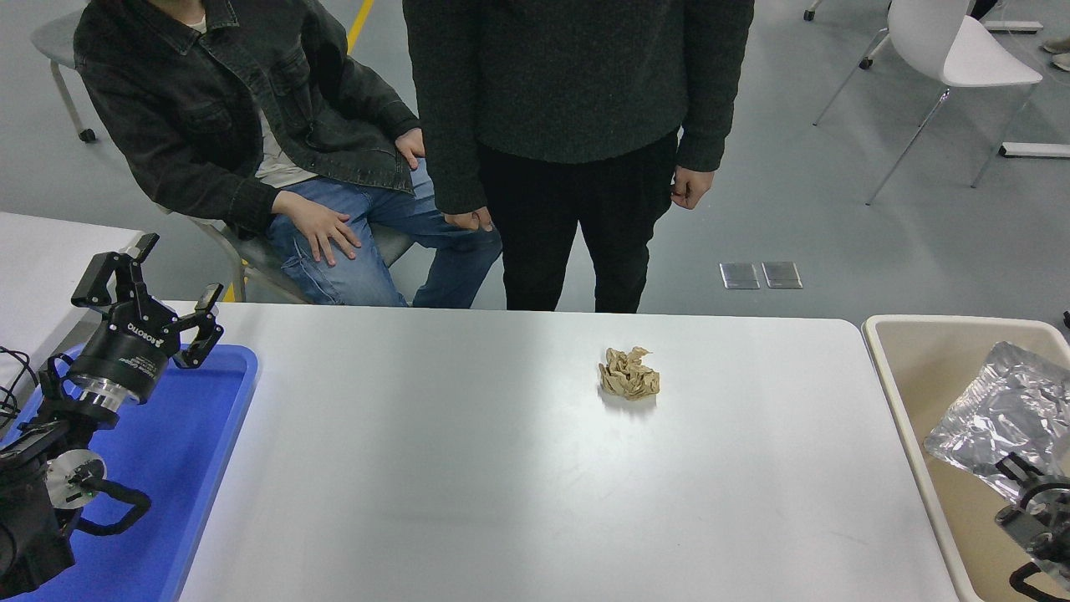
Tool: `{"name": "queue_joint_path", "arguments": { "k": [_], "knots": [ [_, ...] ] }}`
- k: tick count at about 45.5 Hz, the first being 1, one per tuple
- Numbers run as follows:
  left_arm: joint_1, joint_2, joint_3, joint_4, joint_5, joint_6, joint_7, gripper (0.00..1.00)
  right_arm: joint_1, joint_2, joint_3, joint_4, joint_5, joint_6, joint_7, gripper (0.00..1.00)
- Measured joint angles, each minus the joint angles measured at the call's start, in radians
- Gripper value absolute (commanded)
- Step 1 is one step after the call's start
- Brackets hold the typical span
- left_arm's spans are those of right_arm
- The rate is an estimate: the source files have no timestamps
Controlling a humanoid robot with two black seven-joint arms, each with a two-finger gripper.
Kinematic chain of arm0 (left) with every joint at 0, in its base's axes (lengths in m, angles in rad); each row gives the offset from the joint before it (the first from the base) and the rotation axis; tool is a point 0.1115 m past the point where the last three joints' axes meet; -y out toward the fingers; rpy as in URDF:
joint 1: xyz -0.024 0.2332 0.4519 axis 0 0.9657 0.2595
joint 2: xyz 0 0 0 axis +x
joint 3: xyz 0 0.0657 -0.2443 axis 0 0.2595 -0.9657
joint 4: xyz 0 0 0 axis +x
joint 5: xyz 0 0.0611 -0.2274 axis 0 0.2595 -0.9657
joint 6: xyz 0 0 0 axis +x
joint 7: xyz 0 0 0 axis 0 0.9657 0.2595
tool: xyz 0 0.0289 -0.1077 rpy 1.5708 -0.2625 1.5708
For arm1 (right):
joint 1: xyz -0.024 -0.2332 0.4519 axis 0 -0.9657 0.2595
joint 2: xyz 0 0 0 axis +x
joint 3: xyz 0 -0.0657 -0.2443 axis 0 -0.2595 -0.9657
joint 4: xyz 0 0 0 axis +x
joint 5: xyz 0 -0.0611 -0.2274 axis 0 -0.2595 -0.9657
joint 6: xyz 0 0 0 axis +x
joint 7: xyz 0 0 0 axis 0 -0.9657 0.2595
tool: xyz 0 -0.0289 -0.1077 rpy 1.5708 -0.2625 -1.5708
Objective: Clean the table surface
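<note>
A crumpled brown paper ball (629, 374) lies on the white table surface (468, 485), right of the middle and towards the far edge. My right gripper (1016, 471) shows only partly at the lower right corner. It is shut on the lower edge of a crinkled silver foil bag (1003, 407), which hangs low inside the beige bin (907, 435). Far from the paper ball, my left gripper (150, 280) is parked open above the blue tray (196, 451) at the lower left.
One person sits and another stands at the table's far side, hands off the table. A second white table (42, 259) adjoins at the far left. A white chair (953, 50) stands on the floor at the back right.
</note>
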Motion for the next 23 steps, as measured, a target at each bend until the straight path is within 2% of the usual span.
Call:
{"name": "queue_joint_path", "arguments": {
  "k": [23],
  "knots": [
    [0.000, 0.000, 0.000, 0.000, 0.000, 0.000, 0.000, 1.00, 0.023, -0.004, 0.006, 0.008, 0.076, 0.008, -0.005, 1.00]
  ]
}}
